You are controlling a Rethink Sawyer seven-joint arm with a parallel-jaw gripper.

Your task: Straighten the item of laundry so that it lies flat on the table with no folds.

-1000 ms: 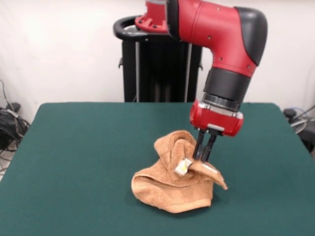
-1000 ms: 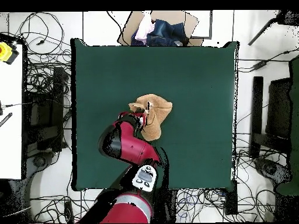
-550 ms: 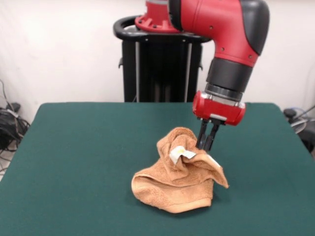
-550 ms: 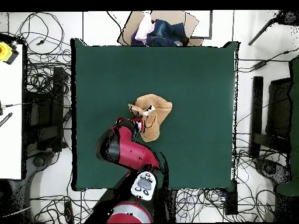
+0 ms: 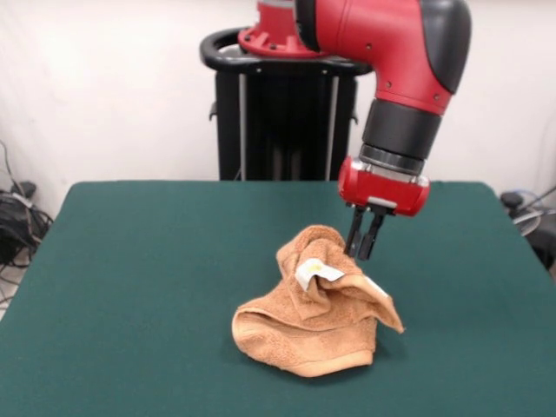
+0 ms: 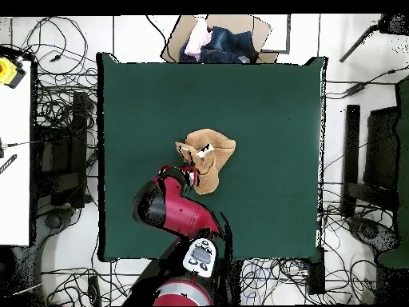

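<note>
I have the towel (image 5: 317, 317) bunched in a lumpy heap near the middle of the table (image 5: 130, 261), folded over itself with its white label (image 5: 310, 273) showing on top and 1 flap drooping toward the right side of the front view. From above, the towel (image 6: 208, 157) reads as a crumpled patch, nowhere near flat.

My gripper (image 5: 363, 254) hangs just above the upper right edge of the heap. Its 2 fingers sit close together, almost closed, and I see no cloth between them; the tips look clear of the fabric, though the gap is slim.

I judge the task to be at an early stage: I am between grasps, with the unfolding not yet achieved. The next move calls for picking a usable corner or edge, probably the drooping flap or the banded hem along the bottom front, spreading the fingers, coming down on 1 layer only, then dragging outward across the felt. Pinching 2 layers together would just shift the whole bundle.
</note>
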